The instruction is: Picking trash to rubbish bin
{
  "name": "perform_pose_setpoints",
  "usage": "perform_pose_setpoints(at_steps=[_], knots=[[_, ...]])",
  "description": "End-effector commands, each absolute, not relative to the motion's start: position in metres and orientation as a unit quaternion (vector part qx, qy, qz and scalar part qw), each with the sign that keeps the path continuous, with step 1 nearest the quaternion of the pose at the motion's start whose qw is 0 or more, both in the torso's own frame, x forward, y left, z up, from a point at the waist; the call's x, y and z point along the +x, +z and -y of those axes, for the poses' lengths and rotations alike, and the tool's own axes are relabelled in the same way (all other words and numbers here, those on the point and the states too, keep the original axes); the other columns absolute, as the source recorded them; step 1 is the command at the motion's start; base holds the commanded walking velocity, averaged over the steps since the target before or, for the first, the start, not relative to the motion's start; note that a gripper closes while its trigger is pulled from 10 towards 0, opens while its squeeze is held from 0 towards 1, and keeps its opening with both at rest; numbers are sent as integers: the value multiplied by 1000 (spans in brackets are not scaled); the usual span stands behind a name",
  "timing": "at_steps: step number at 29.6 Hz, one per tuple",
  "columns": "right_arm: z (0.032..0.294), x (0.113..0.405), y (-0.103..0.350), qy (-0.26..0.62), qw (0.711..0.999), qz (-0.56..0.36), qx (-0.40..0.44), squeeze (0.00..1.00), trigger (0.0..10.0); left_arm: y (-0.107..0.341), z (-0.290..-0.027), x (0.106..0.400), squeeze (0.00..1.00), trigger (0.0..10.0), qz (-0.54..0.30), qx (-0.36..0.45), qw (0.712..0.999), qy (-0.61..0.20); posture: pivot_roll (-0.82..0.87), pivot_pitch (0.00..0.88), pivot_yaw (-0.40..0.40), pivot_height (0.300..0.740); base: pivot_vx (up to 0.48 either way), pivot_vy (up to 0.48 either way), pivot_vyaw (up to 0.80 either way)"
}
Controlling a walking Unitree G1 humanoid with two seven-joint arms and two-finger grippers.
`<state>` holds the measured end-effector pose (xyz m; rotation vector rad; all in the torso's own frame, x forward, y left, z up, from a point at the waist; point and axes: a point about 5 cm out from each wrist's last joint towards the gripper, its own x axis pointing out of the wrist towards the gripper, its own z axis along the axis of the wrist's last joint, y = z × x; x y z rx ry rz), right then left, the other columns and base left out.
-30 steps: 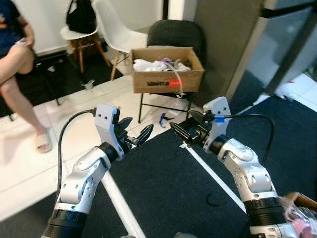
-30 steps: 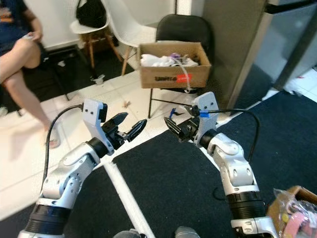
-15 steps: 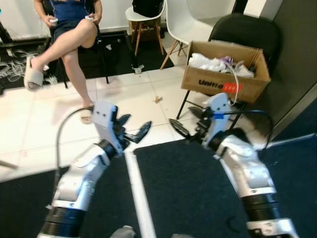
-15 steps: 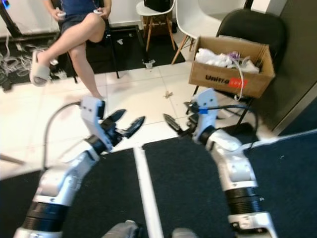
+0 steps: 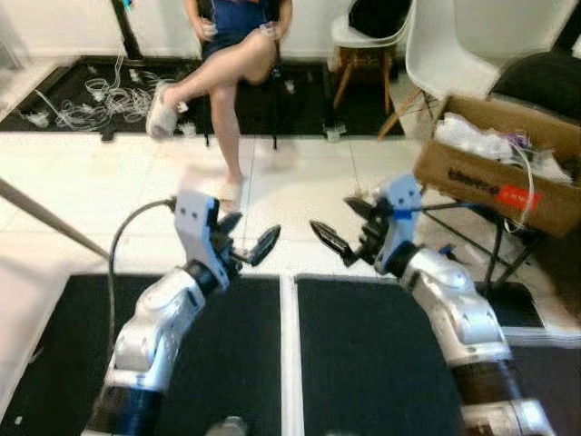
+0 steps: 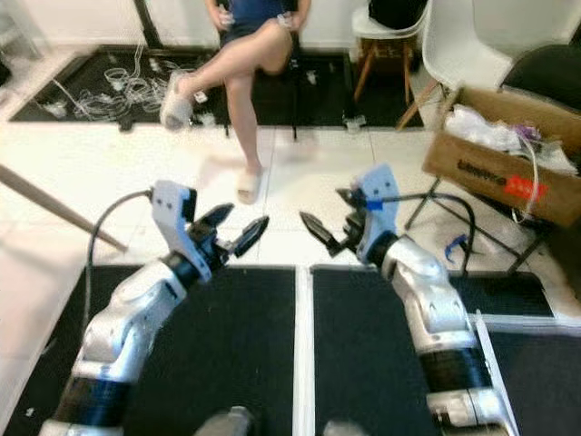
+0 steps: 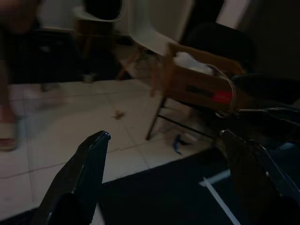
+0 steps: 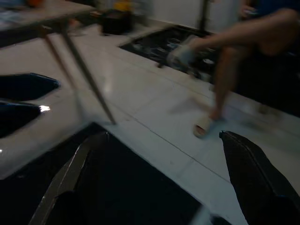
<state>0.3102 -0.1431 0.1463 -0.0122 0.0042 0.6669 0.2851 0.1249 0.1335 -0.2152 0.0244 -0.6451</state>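
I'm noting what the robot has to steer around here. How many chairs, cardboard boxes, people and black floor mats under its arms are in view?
White chairs: 2, and
Black chairs: 1
Cardboard boxes: 1
People: 1
Black floor mats under the arms: 2, and
Total: 7

It looks like an office or lab room, though blur hides detail: white floor tiles [image 5: 109, 191], black mats [image 6: 227, 345], loose cables [image 5: 100, 91], plastic chairs [image 5: 445, 54], a seated person [image 5: 236, 45], a cardboard box [image 5: 499, 177] on a black chair.
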Motion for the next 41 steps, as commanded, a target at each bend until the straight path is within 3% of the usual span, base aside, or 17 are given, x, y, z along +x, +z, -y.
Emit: perform_pose_setpoints(at_steps=[1,41], knots=[[144,309,142,330,944,-9,-8,0,10000,131,-124,284,0,10000,-17,-102,942,-319,-65,0,-24,740,0,0,788],[145,308,144,331,944,-7,-5,0,10000,130,-123,287,0,10000,-14,-111,944,-311,-66,0,-24,740,0,0,788]])
